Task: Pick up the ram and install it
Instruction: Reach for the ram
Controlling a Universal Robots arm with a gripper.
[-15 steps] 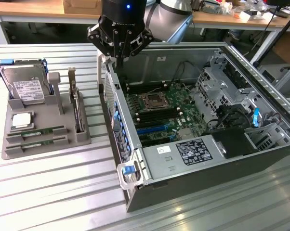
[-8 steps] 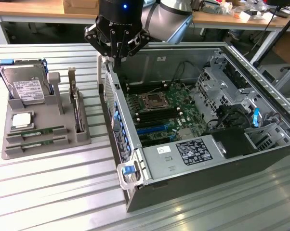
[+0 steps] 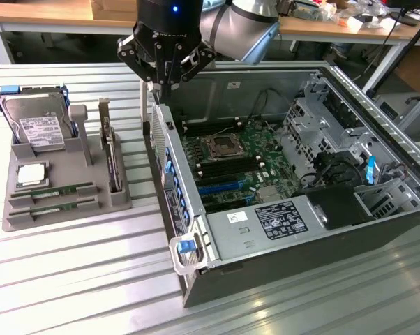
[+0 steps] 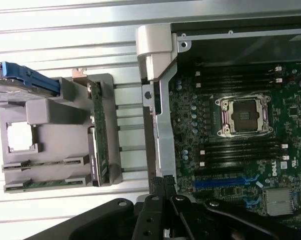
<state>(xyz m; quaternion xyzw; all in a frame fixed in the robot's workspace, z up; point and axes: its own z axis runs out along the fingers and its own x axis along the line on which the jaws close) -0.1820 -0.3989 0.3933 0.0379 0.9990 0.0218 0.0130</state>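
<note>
Two ram sticks lie side by side in slots at the front of the grey holder tray (image 3: 121, 200): one ram stick (image 3: 54, 190) (image 4: 45, 162) and its twin (image 3: 54, 206) (image 4: 46, 183). Both are green, narrow boards. My gripper (image 3: 164, 85) (image 4: 164, 184) hangs above the open computer case's side wall, nearest the tray, well away from the sticks. Its black fingers are closed together with nothing between them. The motherboard (image 3: 234, 157) (image 4: 240, 125) shows long black memory slots (image 3: 227, 169) (image 4: 240, 150) on both sides of the processor socket (image 3: 219, 145) (image 4: 243, 116).
The tray also carries a silver hard drive (image 3: 37, 127), a processor chip (image 3: 30, 174) and an upright card with a metal bracket (image 3: 111, 157) (image 4: 99, 132). The case's power supply (image 3: 266, 223) and drive cages (image 3: 328, 139) stand at the exterior view's right. A ribbed metal table (image 3: 70, 279) lies beneath.
</note>
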